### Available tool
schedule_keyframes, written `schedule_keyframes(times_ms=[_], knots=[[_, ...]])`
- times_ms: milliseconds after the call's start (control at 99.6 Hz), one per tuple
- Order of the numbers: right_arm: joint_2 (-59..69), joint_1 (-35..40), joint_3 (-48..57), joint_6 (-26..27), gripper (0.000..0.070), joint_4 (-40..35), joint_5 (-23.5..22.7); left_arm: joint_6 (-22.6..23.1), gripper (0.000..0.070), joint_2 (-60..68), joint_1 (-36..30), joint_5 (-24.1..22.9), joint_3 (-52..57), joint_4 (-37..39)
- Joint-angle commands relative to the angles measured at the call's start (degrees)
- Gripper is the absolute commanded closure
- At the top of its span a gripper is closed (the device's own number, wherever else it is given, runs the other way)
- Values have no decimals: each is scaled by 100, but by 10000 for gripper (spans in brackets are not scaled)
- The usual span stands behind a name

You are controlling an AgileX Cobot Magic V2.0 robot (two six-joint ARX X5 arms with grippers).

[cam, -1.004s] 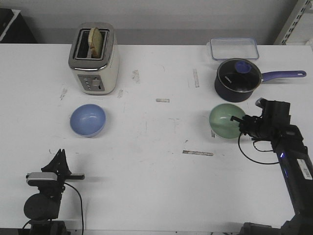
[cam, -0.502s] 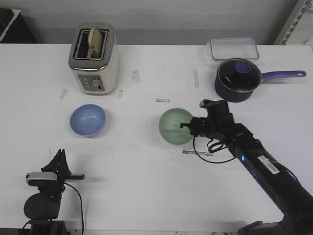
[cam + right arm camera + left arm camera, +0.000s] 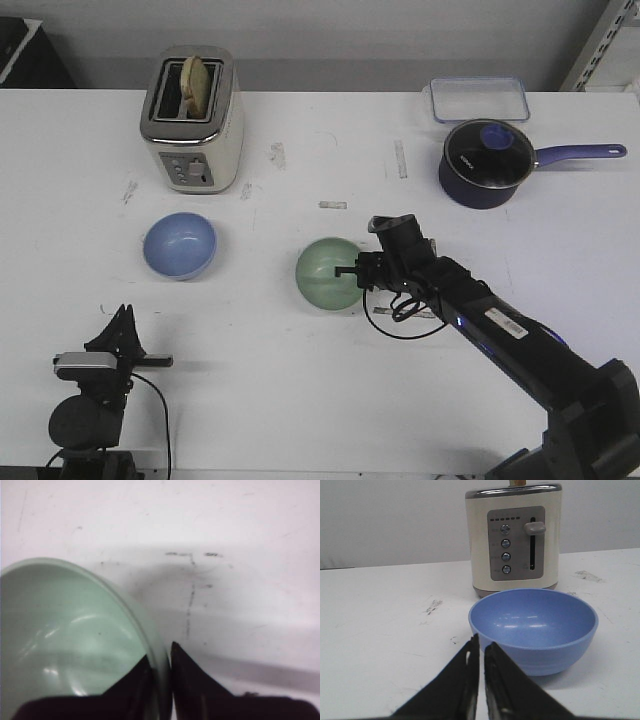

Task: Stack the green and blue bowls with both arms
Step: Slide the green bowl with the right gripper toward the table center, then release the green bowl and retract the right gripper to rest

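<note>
Green bowl [image 3: 328, 275] | moved left toward blue bowl [image 3: 180, 245] | right hand [image 3: 352, 272] clamped on rim | left hand [image 3: 480, 655] together

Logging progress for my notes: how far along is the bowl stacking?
Done: the right gripper has pinched the green bowl's rim, one finger inside and one outside. In hand: that bowl sits mid-table, right of the blue bowl. Left: the bowls are still apart, nothing stacked, and the left gripper is shut and empty, short of the blue bowl.
</note>
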Motion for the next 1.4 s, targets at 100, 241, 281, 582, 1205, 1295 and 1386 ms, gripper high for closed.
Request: schedule_keyframes(times_ms=[100,241,281,582,1205,1295,1386], knots=[[168,87,85,94,675,103,87,35,699,-11,-9,-4,-122,76],[168,85,85,94,488,190,90,37,699,-11,-9,-4,-122,76],[166,85,85,90,469,219,87,37,699,-11,-9,-4,-122,76],[-286,55,85,-111,173,286,210,35,699,-11,-9,-4,-122,76],[-3018,-1250,-1982,-2848,592,2470,791,37,699,-11,-9,-4,-122,76],[-3471,-1633,-2485,-2848,638,2940,516,37,699,-11,-9,-4,-122,76],[-3891,-2026,-2951,-2844,651,3331,328,35,699,-11,-9,-4,-122,76]])
